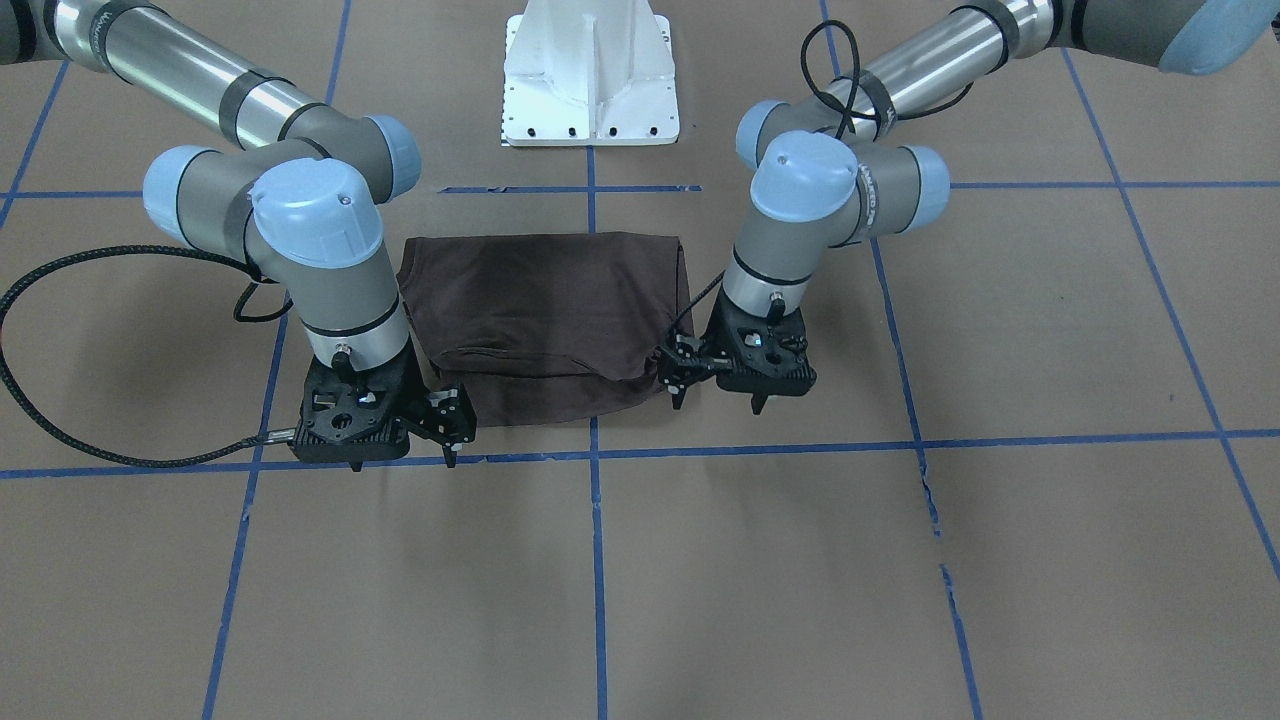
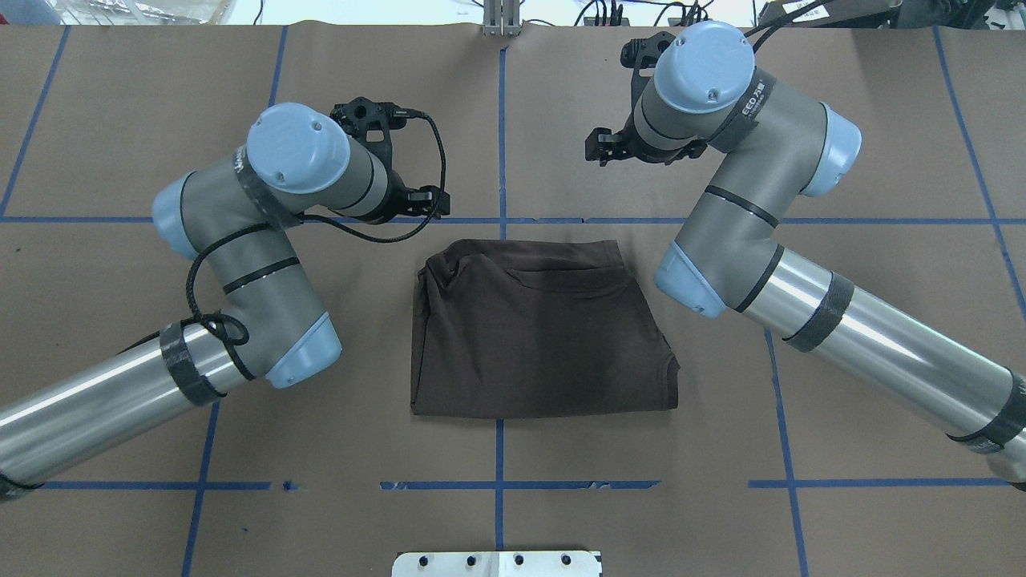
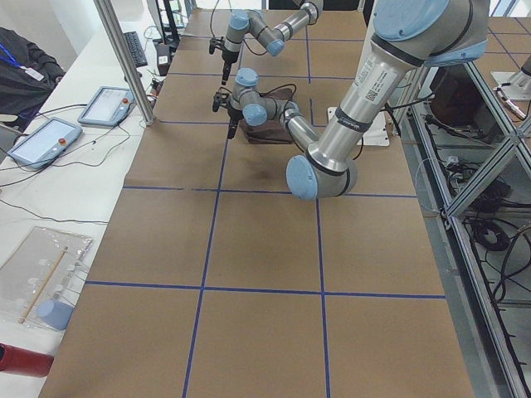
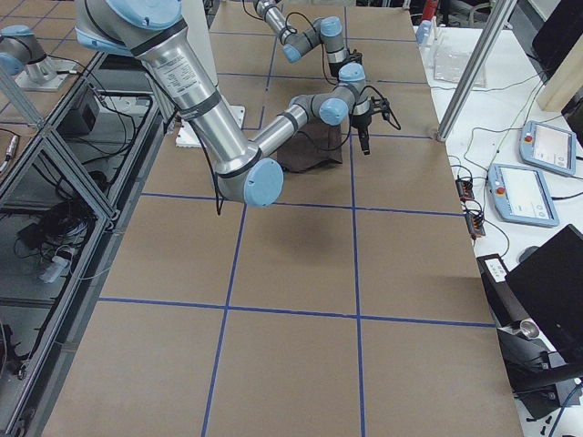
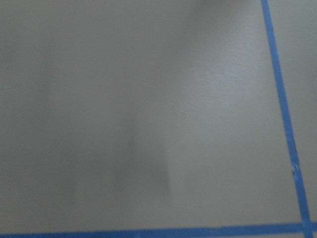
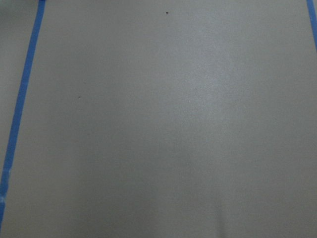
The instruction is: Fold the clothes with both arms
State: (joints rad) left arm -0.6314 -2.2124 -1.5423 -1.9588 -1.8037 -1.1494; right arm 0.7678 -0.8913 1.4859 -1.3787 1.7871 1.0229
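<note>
Dark brown folded T-shirt point(image 2: 537, 328) lay mid-tabletop | black left gripper point(image 1: 683, 378) and right gripper point(image 1: 448, 425) hovered at its corners nearest the tabletop's far edge, both open | both should pinch evenly and level.

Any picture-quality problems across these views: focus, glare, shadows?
Left wrist view: soft, out of focus, only table paper and blue tape, with a dim shadow streak mid-frame. Right wrist view: sharper, a pale sheen upper right. Overhead view: glare bands on the left arm and right arm; the T-shirt is so dark its folds barely read. Front-facing view: sharp, soft arm shadows.
</note>
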